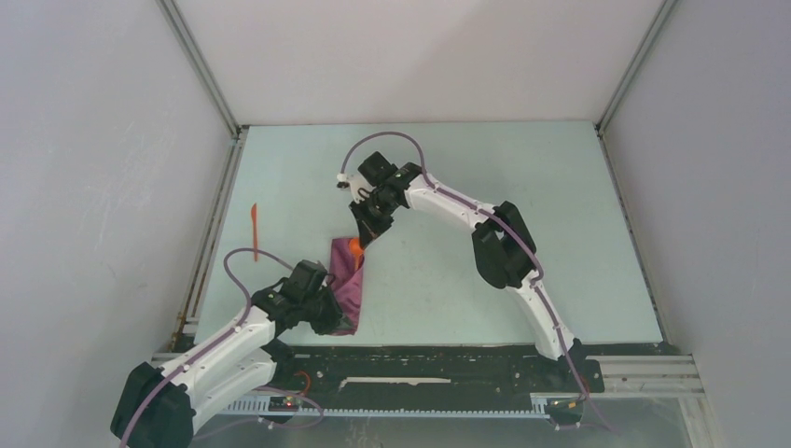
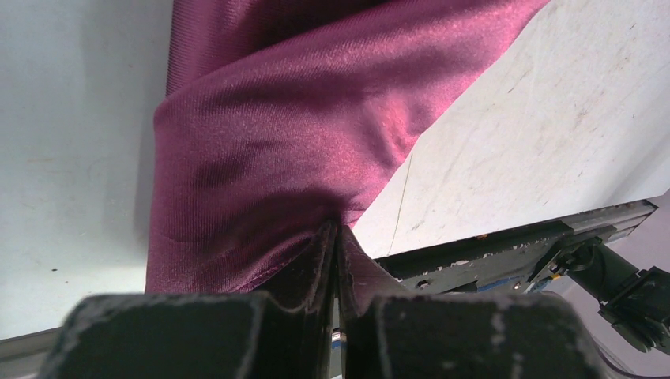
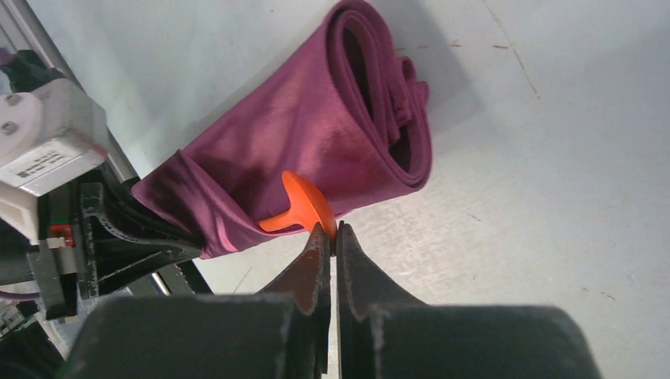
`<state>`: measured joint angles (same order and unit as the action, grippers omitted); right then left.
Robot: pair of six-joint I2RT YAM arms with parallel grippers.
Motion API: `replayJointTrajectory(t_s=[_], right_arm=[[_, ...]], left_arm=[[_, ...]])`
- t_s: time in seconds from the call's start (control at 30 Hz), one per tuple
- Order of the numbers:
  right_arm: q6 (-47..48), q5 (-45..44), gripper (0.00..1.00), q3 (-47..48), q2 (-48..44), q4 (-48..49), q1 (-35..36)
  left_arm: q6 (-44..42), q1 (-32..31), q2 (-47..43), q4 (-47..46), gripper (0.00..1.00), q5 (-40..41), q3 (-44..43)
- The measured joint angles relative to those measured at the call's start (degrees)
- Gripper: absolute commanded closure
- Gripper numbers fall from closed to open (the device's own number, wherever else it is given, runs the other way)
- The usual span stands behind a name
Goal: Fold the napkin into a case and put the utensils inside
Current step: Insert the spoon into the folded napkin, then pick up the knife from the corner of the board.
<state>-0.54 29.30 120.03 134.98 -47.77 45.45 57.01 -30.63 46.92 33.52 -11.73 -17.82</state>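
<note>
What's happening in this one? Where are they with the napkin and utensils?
The maroon napkin is already folded into a long narrow case on the table. The left gripper pinches its near end. The right gripper is shut on the orange spoon, whose round end sits against the cloth; whether it has entered a fold cannot be told. A second orange utensil lies apart on the table to the left, untouched.
</note>
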Motion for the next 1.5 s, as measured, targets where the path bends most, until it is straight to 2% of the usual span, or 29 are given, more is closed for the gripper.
replayJointTrajectory(t_s=[0.3,0.43,0.53,0.67,0.77,0.83,0.87,0.9,1.03,1.1,1.17,1.33,1.5], right_arm=[[-3.02,0.31,1.0,-3.23,-0.83,2.67,2.36],[-4.37,0.68,0.98,-4.74,-0.83,4.35,2.36],[-5.05,0.92,0.93,-5.05,-0.83,4.85,2.34],[-5.6,1.05,0.75,-5.31,-0.83,5.35,2.34],[-5.92,0.33,0.63,-6.49,-1.09,5.68,2.36],[-6.05,-0.57,0.33,-7.74,-1.57,5.55,2.38],[-6.49,-0.98,0.26,-8.22,-1.92,5.42,2.38],[-6.54,-1.79,0.25,-8.85,-2.45,5.22,2.38],[-6.49,-4.5,0.24,-11.08,-6.71,4.35,2.19],[-6.73,-5.57,0.22,-14.58,-11.8,4.9,1.81],[-7.43,-6.58,0.21,-19.56,-18.43,6.08,1.46],[-8.92,-6.62,0.3,-36.59,-37.73,12.98,1.01],[-9.14,-3.34,0.34,-50.36,-44.59,18.69,0.81]], left_arm=[[0.0,-0.11,-0.63,0.26,0.9,0.31,0.0],[-0.02,-0.22,-2.03,1.53,0.85,1.29,-0.02],[-0.11,-0.24,-4.02,3.87,0.75,2.56,-0.83],[-1.29,-0.24,-9.16,7.34,0.56,4.57,-5.29],[-3.32,-0.11,-12.61,9.53,0.38,7.45,-13.2],[-5.18,0.7,-12.85,10.93,0.3,10.29,-19.3],[-6.47,1.77,-12.66,11.3,0.28,11.56,-22.03],[-7.61,3.52,-12.09,11.56,0.27,12.52,-24.28],[-12.26,18.21,-6.23,11.56,0.23,14.47,-29.59],[-14.69,25.94,-0.7,11.65,0.23,15.08,-30.38],[-17.38,31.1,5.66,12.04,0.24,16.26,-31.67],[-26.47,41.13,25.88,14.47,0.29,19.02,-42.1],[-36.7,45.92,39.26,14.27,0.31,21.64,-53.57]])
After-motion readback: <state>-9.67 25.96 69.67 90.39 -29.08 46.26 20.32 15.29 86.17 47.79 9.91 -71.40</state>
